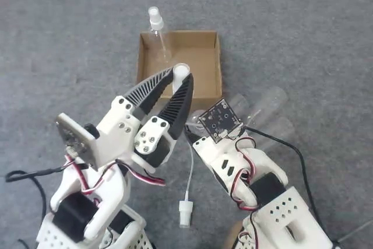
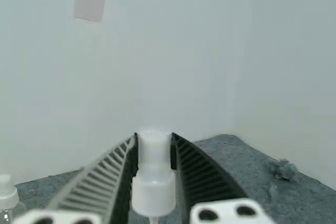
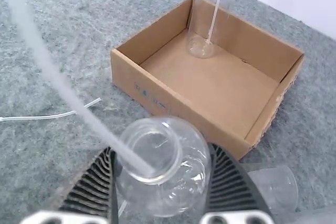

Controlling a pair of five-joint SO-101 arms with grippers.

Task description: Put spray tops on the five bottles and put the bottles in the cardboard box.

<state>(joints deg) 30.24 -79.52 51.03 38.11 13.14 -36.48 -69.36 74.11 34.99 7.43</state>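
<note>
The white plastic spray top (image 1: 181, 72) (image 2: 153, 182) is pinched upright between the black ribbed fingers of your left end effector (image 1: 181, 76) (image 2: 154, 140), which holds it raised over the near edge of the brown cardboard box (image 1: 220, 62) (image 3: 173, 103). Its thin white dip tube (image 3: 63, 85) slants down into the open mouth of the clear round plastic bottle (image 3: 168, 187). The top itself is not seated on the neck. Your right end effector (image 3: 161, 157) clamps that bottle upright with one finger on each side, just in front of the box's near wall.

Inside the box, a second clear bottle with a white spray top fitted (image 1: 157, 33) (image 3: 207, 19) stands upright in the far left corner. To the right of the box, uncapped clear bottles (image 1: 265, 103) (image 3: 273, 182) lie on their sides on the grey felt surface (image 1: 70, 56). A spare white spray top with its tube (image 1: 185, 213) lies on the surface between the two arms.

For writing, you have faint blue marks (image 3: 142, 92) on the box's near outer wall, and they are too small to read.
</note>
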